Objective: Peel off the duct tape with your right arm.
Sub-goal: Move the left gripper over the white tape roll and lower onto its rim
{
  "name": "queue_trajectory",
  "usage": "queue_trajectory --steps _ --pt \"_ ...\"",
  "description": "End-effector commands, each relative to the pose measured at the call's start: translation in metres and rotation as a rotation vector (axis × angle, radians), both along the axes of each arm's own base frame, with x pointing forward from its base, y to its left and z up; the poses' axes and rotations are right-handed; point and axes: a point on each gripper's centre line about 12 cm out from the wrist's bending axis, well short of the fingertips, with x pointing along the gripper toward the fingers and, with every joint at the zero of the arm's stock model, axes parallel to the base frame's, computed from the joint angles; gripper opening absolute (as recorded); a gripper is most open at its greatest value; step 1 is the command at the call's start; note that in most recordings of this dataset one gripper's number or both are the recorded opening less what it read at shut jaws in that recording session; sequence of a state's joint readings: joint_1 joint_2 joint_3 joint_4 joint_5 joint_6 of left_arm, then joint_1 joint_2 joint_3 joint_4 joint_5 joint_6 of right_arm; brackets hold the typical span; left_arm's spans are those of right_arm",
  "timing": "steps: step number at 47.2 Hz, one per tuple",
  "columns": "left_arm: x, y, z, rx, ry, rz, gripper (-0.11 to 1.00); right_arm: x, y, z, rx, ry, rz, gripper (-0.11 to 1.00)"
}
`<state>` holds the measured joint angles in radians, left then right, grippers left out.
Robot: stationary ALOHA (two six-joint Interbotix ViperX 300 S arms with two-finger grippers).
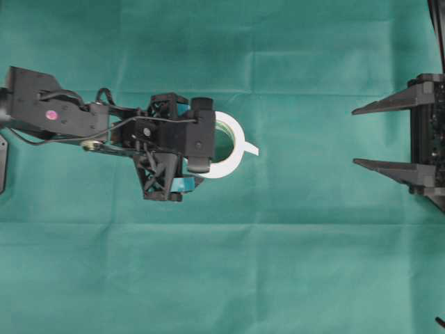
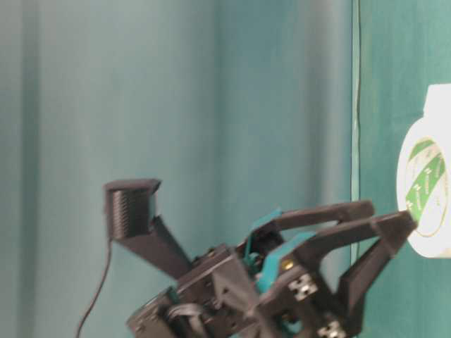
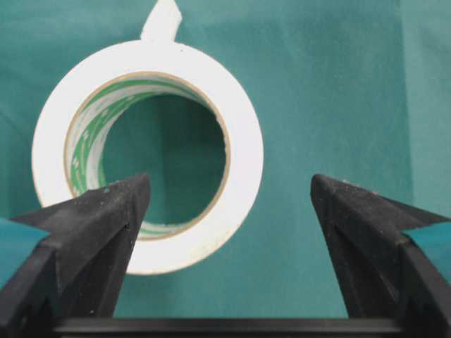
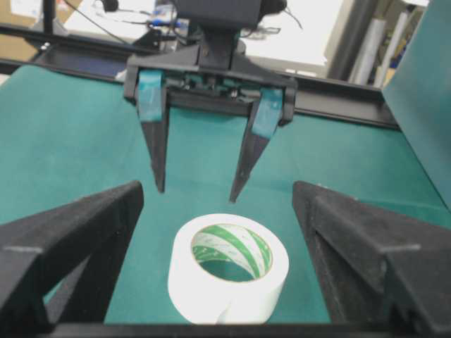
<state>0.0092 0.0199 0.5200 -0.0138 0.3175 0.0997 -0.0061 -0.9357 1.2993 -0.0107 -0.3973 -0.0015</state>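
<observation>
The duct tape (image 1: 233, 161) is a white roll with a green-striped core, lying flat on the green cloth left of centre. Its short white tail (image 1: 252, 148) points toward the right arm. My left gripper (image 3: 229, 183) hangs over the roll's left side, open and empty. One of its fingers (image 3: 106, 218) is over the roll's rim and the other is over bare cloth. My right gripper (image 1: 354, 136) is at the far right edge, open and empty, well apart from the roll. The right wrist view shows the roll (image 4: 227, 278) between that gripper's spread fingers, with the left gripper (image 4: 196, 193) just beyond.
Creased green cloth (image 1: 222, 278) covers the whole table. A green backdrop (image 2: 176, 105) stands at one side. Beyond the far table edge the right wrist view shows a black frame rail (image 4: 352, 113) and lab clutter.
</observation>
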Motion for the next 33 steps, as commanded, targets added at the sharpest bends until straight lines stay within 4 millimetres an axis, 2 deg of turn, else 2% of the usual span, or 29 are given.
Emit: queue_trajectory --steps 1,20,33 --pt "0.009 0.001 0.008 0.001 -0.032 0.000 0.95 0.001 0.000 0.003 0.001 -0.023 -0.001 0.82" --pt "0.021 0.000 -0.017 0.002 0.021 -0.004 0.95 0.000 0.000 0.001 0.000 -0.026 0.000 0.82" --pt "0.026 0.001 -0.044 0.001 0.080 -0.001 0.95 0.000 0.000 0.001 0.002 -0.026 -0.001 0.82"
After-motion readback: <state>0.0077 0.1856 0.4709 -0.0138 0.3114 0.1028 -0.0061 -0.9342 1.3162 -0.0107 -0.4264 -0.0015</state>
